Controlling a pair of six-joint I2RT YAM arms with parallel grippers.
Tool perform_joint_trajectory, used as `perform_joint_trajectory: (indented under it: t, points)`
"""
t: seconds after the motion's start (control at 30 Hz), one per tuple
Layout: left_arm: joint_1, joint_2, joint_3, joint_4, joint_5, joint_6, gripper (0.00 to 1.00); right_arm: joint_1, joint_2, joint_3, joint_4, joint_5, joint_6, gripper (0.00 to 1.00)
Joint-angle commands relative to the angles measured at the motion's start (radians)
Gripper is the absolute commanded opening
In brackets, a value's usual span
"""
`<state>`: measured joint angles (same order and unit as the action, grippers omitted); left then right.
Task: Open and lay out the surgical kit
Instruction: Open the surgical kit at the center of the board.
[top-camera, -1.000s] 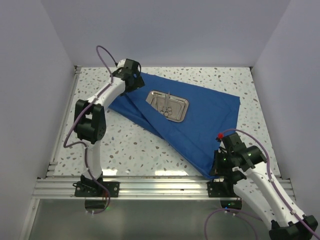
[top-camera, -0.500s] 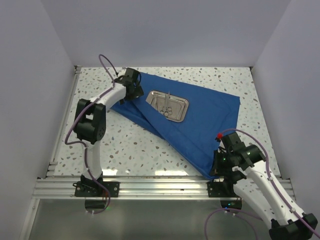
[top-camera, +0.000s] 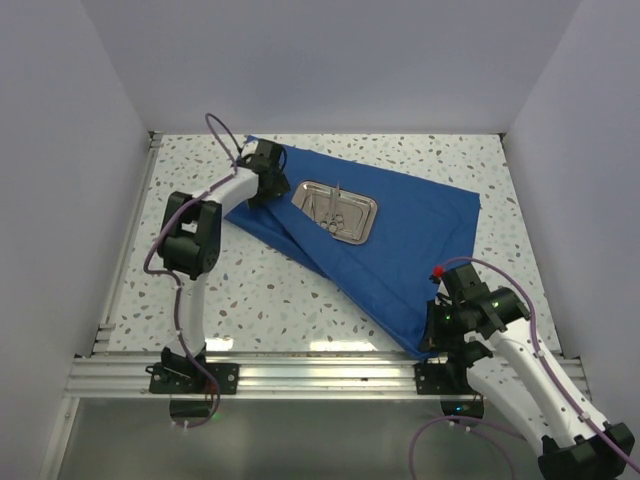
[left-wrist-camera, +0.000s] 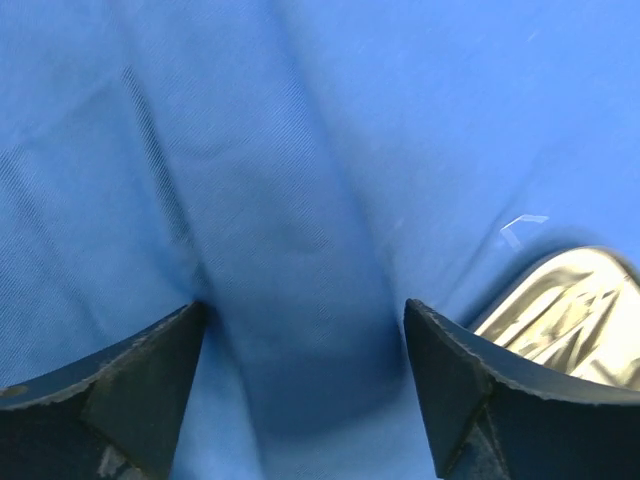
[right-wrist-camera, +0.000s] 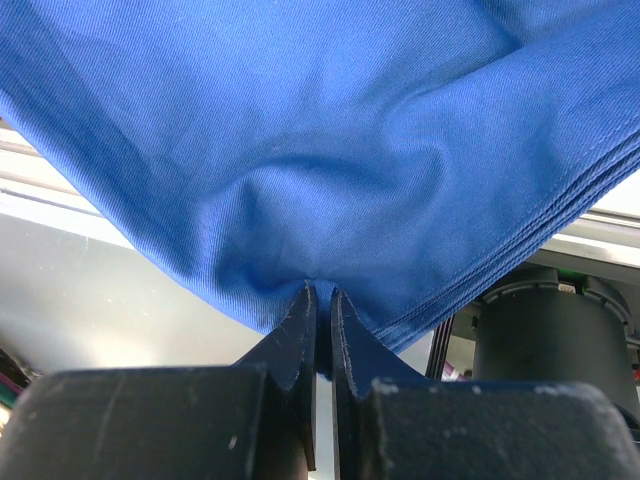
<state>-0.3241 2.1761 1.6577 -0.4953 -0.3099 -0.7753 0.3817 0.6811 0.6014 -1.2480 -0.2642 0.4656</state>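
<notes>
Pinched royal-blue cloth wrap (top-camera: 420, 230) in right gripper (right-wrist-camera: 320, 298); hovered left gripper (left-wrist-camera: 305, 335), fingers apart, beside shiny rectangular steel tray (top-camera: 336, 211).

1. The royal-blue cloth (left-wrist-camera: 300, 150) is filling nearly the whole view and is lying under the steel tray (left-wrist-camera: 572, 300).
2. The tray is showing only as a shiny corner cut off by the frame's edge, and its contents are too blurred to tell.
3. The left gripper (left-wrist-camera: 305, 335) is pointing at the cloth just left of the tray, its jaws standing wide apart with bare cloth between them.
4. One of its dark fingers (left-wrist-camera: 470, 390) is sitting just beside the tray, and the other is well apart from it.
5. Soft creases are running across the cloth away from the tray.
</notes>
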Motion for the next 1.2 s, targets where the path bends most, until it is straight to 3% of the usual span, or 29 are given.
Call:
perform_joint_trajectory:
  t: [0.0, 0.17, 0.3, 0.33, 0.4, 0.6, 0.87, 1.0, 1.07, 1.1, 1.17]
  points:
    - [-0.006, 0.027, 0.060, 0.072, 0.011, -0.024, 0.81, 0.006, 0.009, -0.011, -0.240, 0.003, -0.047, 0.00]
    - [-0.006, 0.036, 0.125, 0.066, 0.008, -0.018, 0.64, 0.008, 0.009, -0.014, -0.240, 0.000, -0.050, 0.00]
    - [-0.004, 0.028, 0.157, 0.058, 0.006, 0.001, 0.40, 0.006, 0.006, -0.015, -0.243, -0.004, -0.053, 0.00]
    - [-0.004, 0.024, 0.169, 0.049, 0.006, 0.004, 0.23, 0.008, 0.009, -0.015, -0.243, -0.004, -0.053, 0.00]
    - [-0.004, 0.013, 0.171, 0.034, 0.008, 0.014, 0.00, 0.008, 0.008, -0.015, -0.245, -0.006, -0.053, 0.00]
    - [-0.006, -0.157, 0.056, -0.006, 0.008, 0.059, 0.00, 0.008, 0.006, 0.044, -0.274, -0.030, -0.042, 0.00]
    - [-0.033, -0.729, -0.418, -0.162, 0.000, 0.082, 0.00, 0.008, 0.028, 0.279, -0.311, -0.050, 0.048, 0.00]
    - [-0.052, -1.080, -0.668, -0.288, 0.074, 0.047, 0.00, 0.006, 0.008, 0.316, -0.314, -0.027, 0.096, 0.00]
    - [-0.053, -1.180, -0.723, -0.343, 0.115, 0.018, 0.00, 0.006, -0.003, 0.320, -0.326, -0.003, 0.116, 0.00]
    - [-0.053, -1.228, -0.766, -0.403, 0.124, 0.007, 0.00, 0.005, -0.006, 0.322, -0.341, 0.011, 0.120, 0.08]
    - [-0.053, -1.350, -0.800, -0.455, 0.156, -0.022, 0.00, 0.005, -0.028, 0.314, -0.343, 0.026, 0.136, 0.43]
